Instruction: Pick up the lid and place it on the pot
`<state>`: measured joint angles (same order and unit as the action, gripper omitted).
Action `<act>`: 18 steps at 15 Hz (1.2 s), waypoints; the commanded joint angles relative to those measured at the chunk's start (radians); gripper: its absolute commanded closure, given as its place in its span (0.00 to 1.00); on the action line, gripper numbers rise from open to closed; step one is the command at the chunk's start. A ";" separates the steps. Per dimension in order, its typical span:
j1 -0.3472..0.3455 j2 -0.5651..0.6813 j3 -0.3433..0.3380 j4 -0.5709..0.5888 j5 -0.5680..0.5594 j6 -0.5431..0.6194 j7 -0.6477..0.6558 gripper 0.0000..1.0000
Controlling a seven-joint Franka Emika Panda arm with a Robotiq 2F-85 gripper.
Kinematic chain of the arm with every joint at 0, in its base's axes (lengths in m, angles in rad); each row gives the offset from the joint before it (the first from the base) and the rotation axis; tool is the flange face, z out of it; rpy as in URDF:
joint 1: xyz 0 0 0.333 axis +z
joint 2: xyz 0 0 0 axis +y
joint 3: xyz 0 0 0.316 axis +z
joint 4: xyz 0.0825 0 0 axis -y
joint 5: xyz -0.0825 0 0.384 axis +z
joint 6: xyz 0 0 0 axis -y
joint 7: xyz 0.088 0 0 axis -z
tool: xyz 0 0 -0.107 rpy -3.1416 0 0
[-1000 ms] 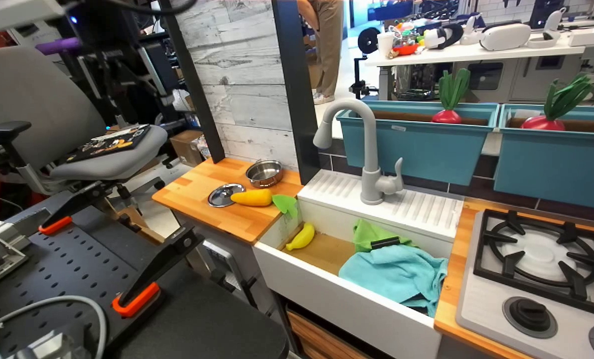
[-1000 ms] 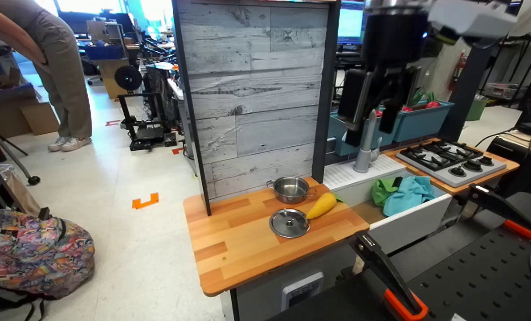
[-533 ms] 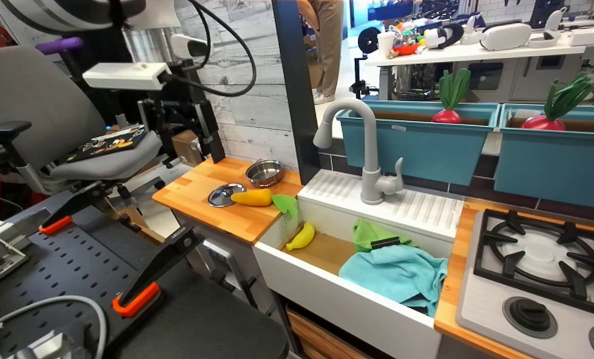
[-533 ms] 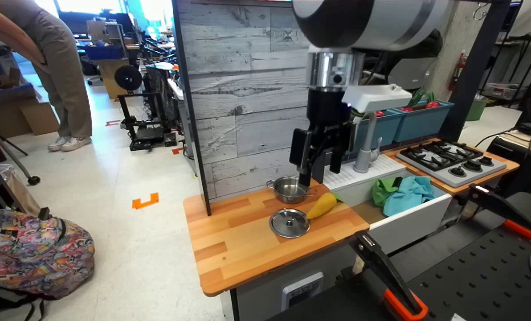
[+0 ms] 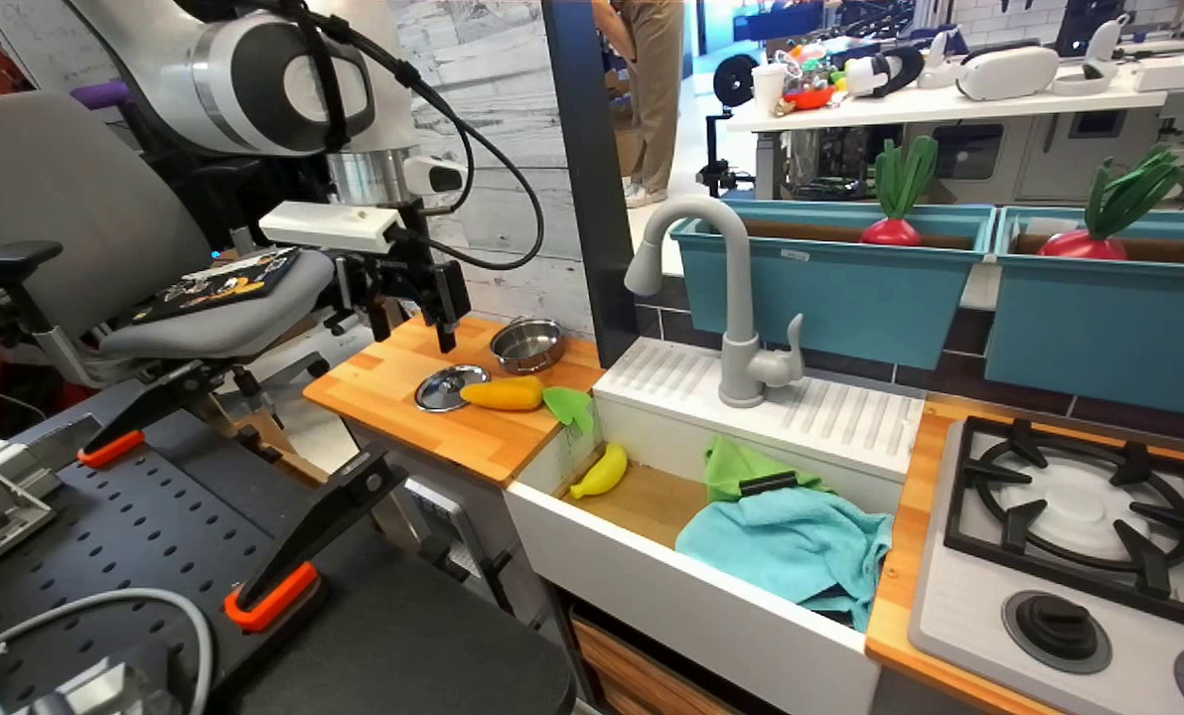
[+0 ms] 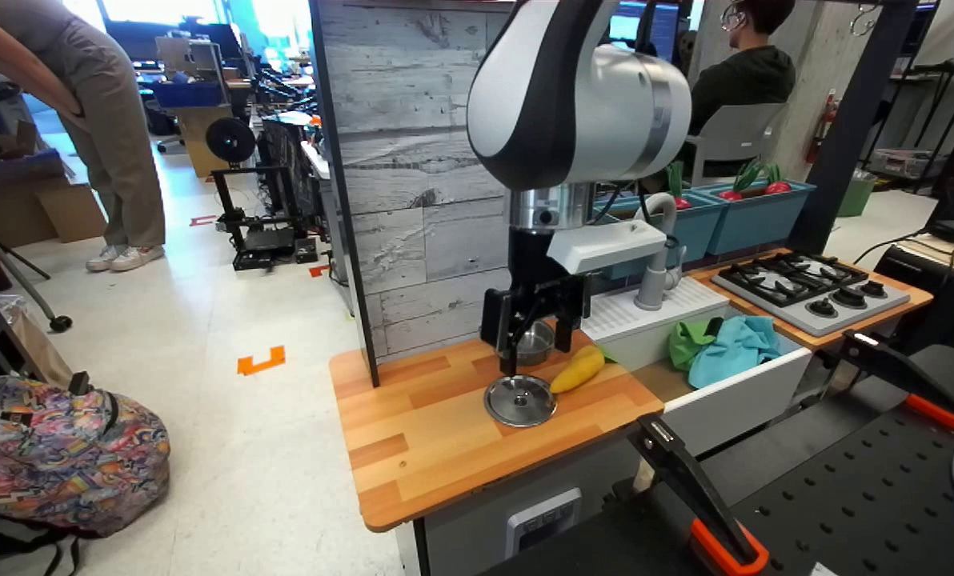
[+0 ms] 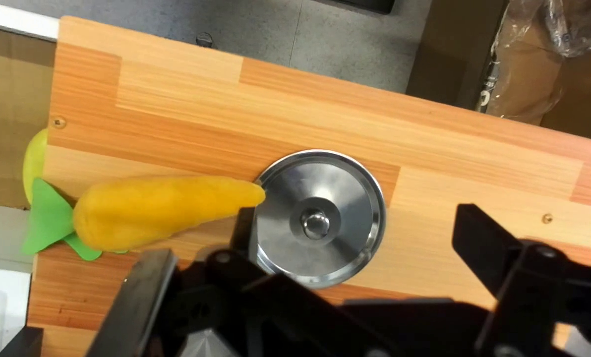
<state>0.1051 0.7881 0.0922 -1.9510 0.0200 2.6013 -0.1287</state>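
The lid (image 5: 444, 388) is a round silver disc with a knob, flat on the wooden counter in both exterior views (image 6: 520, 400). In the wrist view the lid (image 7: 320, 248) lies between the fingers, with its knob nearer the left finger. The open silver pot (image 5: 527, 348) stands behind the lid, close to the wall panel. In an exterior view the pot (image 6: 537, 346) is partly hidden behind my gripper (image 6: 536, 360). My gripper is open and empty, pointing down above the counter; it also shows in the other views (image 5: 413, 341) (image 7: 357, 215).
A yellow-orange toy carrot (image 5: 503, 393) lies with its tip at the lid's edge, also in the wrist view (image 7: 161, 210). A grey wall panel (image 6: 461, 200) rises behind the pot. The white sink (image 5: 691, 616) with a tall faucet (image 5: 739, 298) adjoins the counter; a toy banana (image 5: 602, 473) lies inside.
My gripper has come down and across, from high above the sink side in an exterior view to low over the lid and pot. The lid, pot and carrot have not moved.
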 commanded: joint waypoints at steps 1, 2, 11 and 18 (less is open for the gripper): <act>0.071 0.088 -0.047 0.125 -0.053 -0.067 0.106 0.00; 0.083 0.107 -0.053 0.150 -0.064 -0.083 0.124 0.00; 0.129 0.238 -0.072 0.322 -0.109 -0.197 0.198 0.00; 0.127 0.299 -0.074 0.397 -0.113 -0.224 0.199 0.51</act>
<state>0.2205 1.0538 0.0280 -1.6161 -0.0764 2.4244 0.0544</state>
